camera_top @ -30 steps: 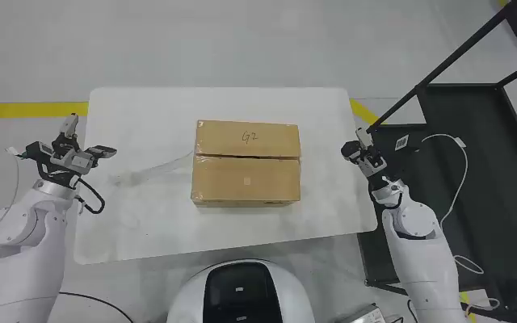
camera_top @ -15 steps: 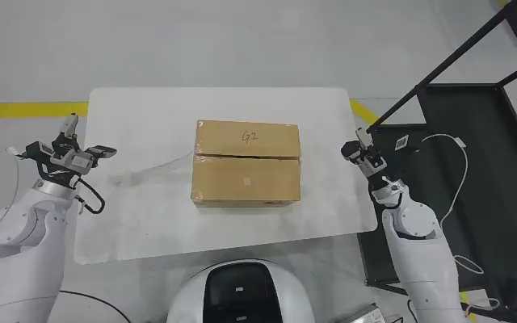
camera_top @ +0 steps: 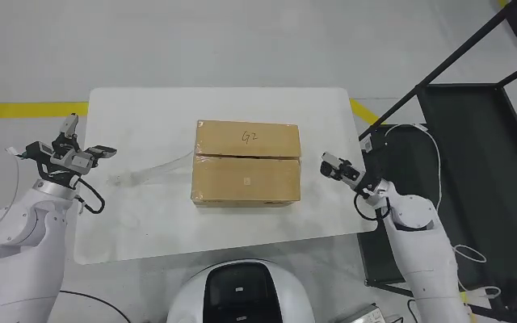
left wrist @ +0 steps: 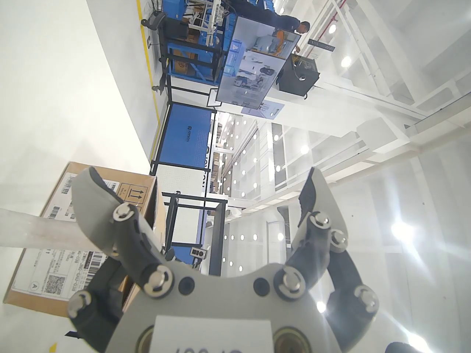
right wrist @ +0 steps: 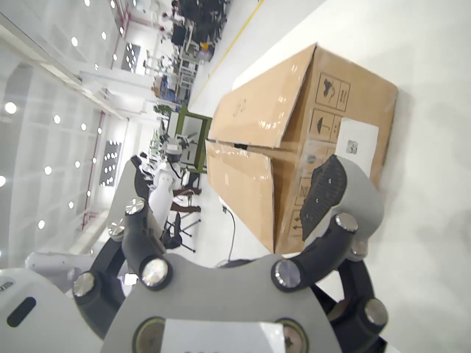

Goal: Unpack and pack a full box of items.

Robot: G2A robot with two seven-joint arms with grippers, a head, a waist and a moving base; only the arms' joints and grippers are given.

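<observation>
White table (camera_top: 145,226) carries everything, with a black rack (camera_top: 477,161) standing off its right edge. Brown cardboard box (camera_top: 246,164) sits flat at the table's middle, its two top flaps folded down and meeting along a seam that runs left to right; the right wrist view shows the box (right wrist: 257,119) with a small gap at that seam and labels on its end face. The right gripper (camera_top: 327,165) hangs over the table just beside the box's right end, apart from it, and its fingers are spread with nothing between them (right wrist: 228,174). The left gripper (camera_top: 85,139) hovers at the table's left edge, well apart from the box, also spread and empty (left wrist: 200,185). A clear tape strip (camera_top: 149,172) lies on the table from the box's left side toward the left gripper.
</observation>
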